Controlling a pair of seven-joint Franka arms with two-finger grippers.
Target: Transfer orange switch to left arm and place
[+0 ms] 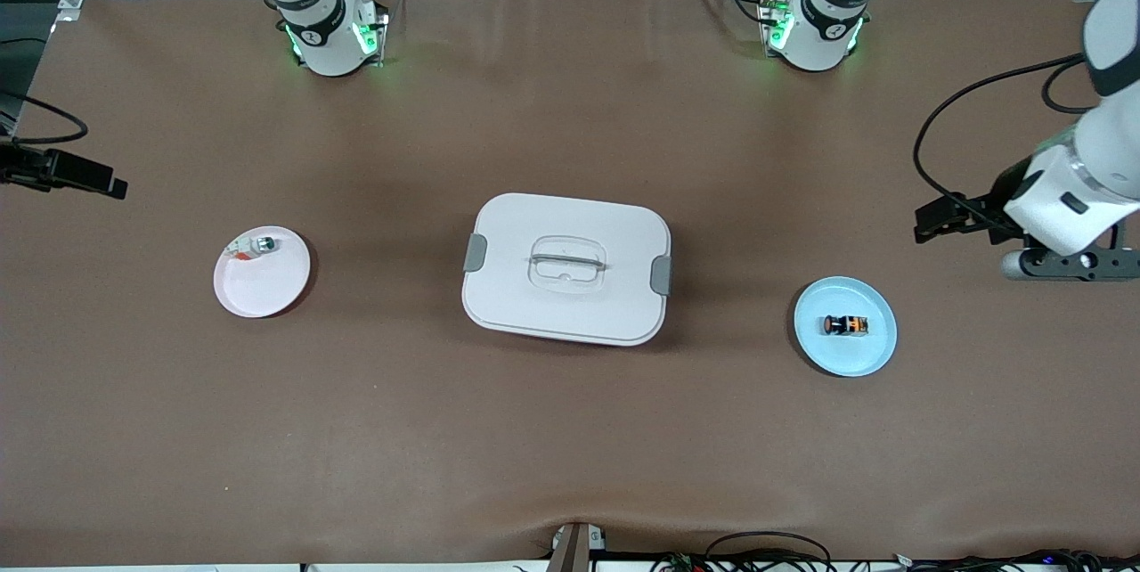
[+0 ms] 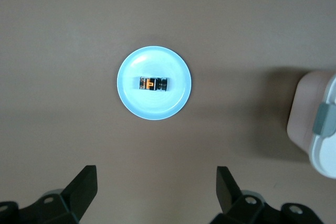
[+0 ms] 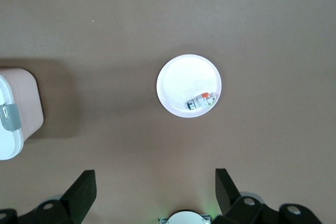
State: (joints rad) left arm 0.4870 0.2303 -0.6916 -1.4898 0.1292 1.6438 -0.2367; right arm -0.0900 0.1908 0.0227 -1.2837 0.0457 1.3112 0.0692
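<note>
Brown counter [image 1: 570, 447] carrying three items. Orange switch [image 1: 846, 324]: tiny black cylinder with orange markings, lying on its side on a pale blue plate [image 1: 877, 354] at the left arm's end, below the left end effector [image 2: 156, 195], whose fingers stand wide and empty, moving high above the counter. Box [image 1: 566, 269]: white, grey clips, mid-counter, the obstacle between the ends. Right end effector [image 3: 153, 195]: fingers wide, empty, over the counter near a white plate [image 3: 181, 80] holding a silver-white part [image 3: 201, 101]; likely the giver.

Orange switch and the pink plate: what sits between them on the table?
The box, lid on, sits between the orange switch on its blue plate and the pink plate; the front view shows it.
</note>
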